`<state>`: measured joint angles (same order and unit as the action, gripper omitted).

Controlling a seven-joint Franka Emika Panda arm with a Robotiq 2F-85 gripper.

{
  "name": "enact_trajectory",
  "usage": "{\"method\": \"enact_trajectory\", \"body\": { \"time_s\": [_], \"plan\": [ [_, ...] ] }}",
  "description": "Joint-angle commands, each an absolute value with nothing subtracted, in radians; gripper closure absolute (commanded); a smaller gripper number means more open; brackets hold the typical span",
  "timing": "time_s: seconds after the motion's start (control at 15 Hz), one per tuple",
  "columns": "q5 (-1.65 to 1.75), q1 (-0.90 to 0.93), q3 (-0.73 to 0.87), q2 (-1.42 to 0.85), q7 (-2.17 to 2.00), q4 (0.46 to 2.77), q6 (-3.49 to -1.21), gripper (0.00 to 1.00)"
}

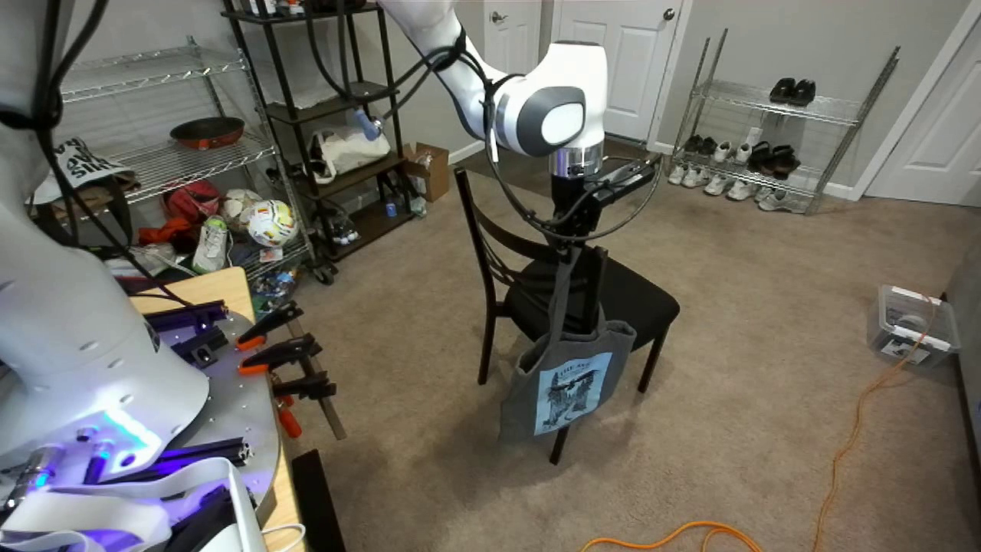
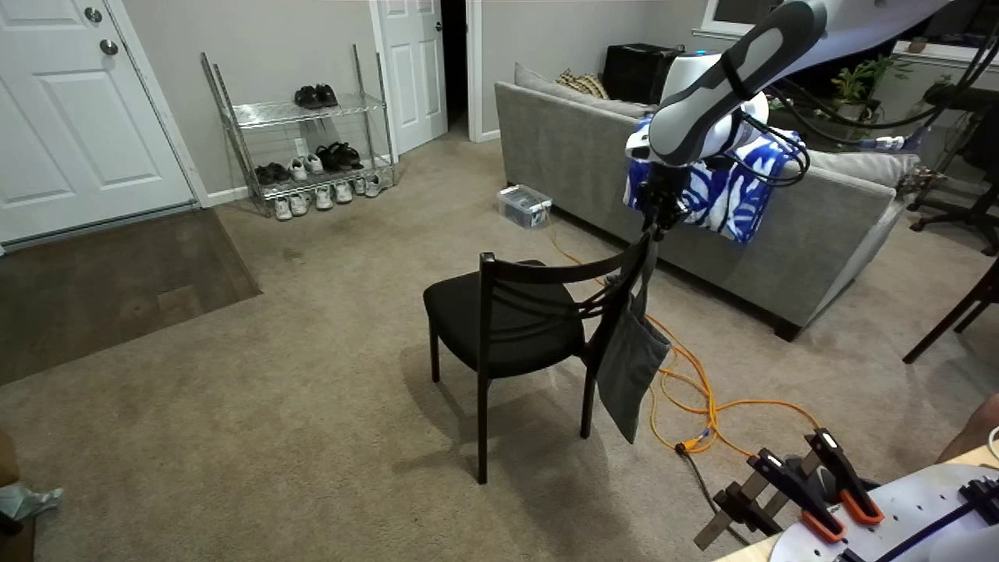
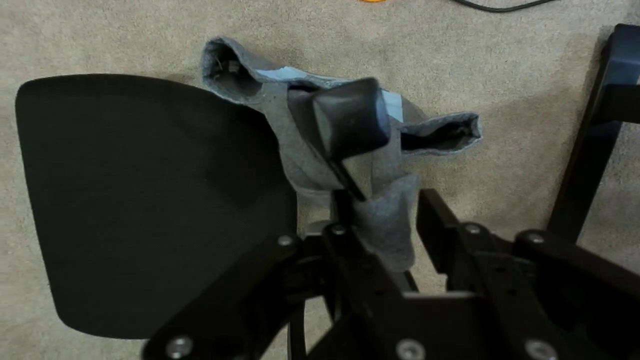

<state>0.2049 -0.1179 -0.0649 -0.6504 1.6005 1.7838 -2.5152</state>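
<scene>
Stood hemmed in by the backrest post (image 3: 352, 117) just beside the gripper (image 3: 387, 215), and by the grey strap (image 3: 390, 240) between its parted jaws. Met the black seat (image 3: 150, 200) and the hanging bag (image 1: 571, 383) lower down. Had free room above the top rail (image 2: 560, 274) and over the carpet (image 1: 766, 307) between chair (image 1: 636, 299) and plastic box (image 1: 912, 326).

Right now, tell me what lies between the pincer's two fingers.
The gray strap of the tote bag shows between the fingers of the pincer in the wrist view, with a narrow gap beside one finger.
</scene>
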Motion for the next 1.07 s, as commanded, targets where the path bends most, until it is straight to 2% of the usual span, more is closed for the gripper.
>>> {"method": "enact_trajectory", "body": {
  "time_s": [0.0,0.07,0.27,1.0],
  "plan": [
    [0.192,-0.136,-0.079,-0.639,1.623,1.802,-2.536,0.92],
    [0.193,-0.137,-0.079,-0.629,1.622,1.811,-2.545,0.97],
    [0.197,-0.138,-0.077,-0.593,1.624,1.841,-2.561,0.94],
    [0.187,-0.142,-0.074,-0.425,1.619,1.94,-2.581,0.95]
  ]
}}
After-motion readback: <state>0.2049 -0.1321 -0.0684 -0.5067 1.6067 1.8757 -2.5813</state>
